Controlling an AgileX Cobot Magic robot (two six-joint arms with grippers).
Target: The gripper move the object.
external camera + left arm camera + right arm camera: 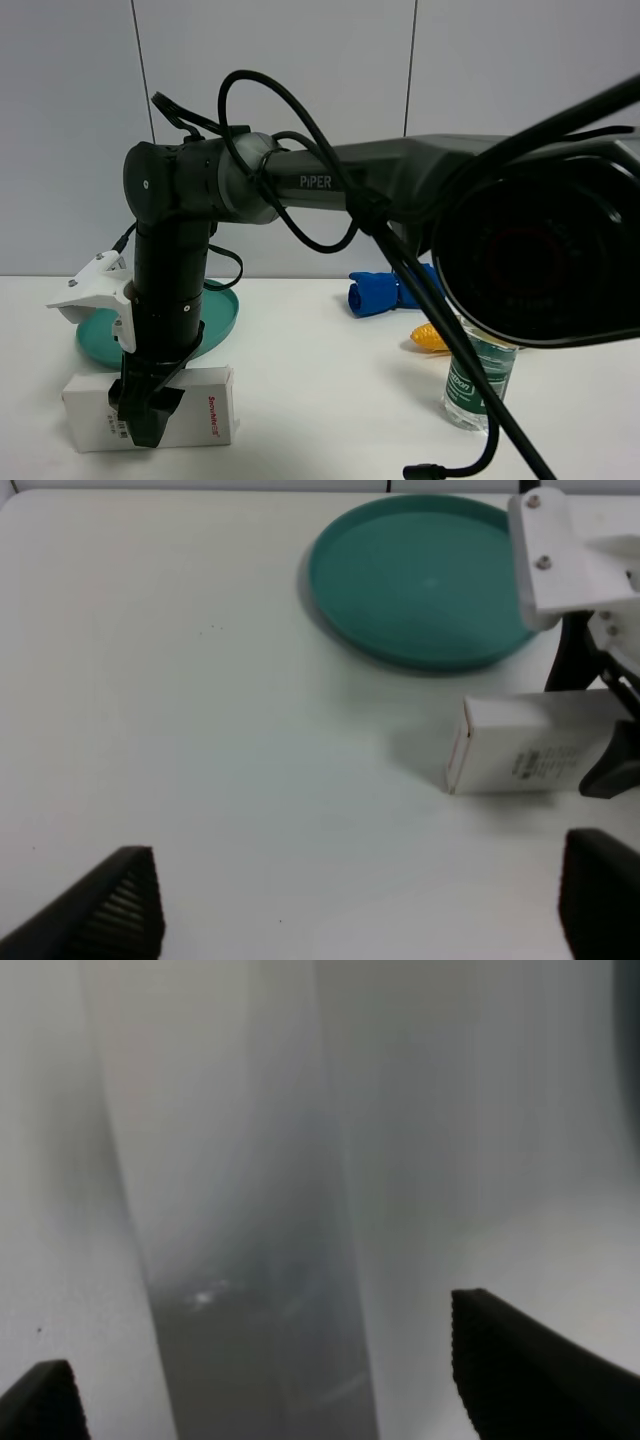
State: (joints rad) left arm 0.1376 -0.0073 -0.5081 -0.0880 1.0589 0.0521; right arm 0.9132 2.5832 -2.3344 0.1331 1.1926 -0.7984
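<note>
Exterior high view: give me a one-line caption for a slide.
Right gripper, reaching across the table, straddles the white box just in front of the teal plate.

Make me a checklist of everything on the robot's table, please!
Surface: white table, no spills seen.
Job's things: white box resting on the table near the green plate.
Clutter: water bottle, blue cloth, small yellow thing.
Grippers: right gripper straddles the box, grip unclear; left gripper open, holding nothing.
Cables: black cables loop over the arm, one dangling in front.
Surroundings: plain grey wall.
</note>
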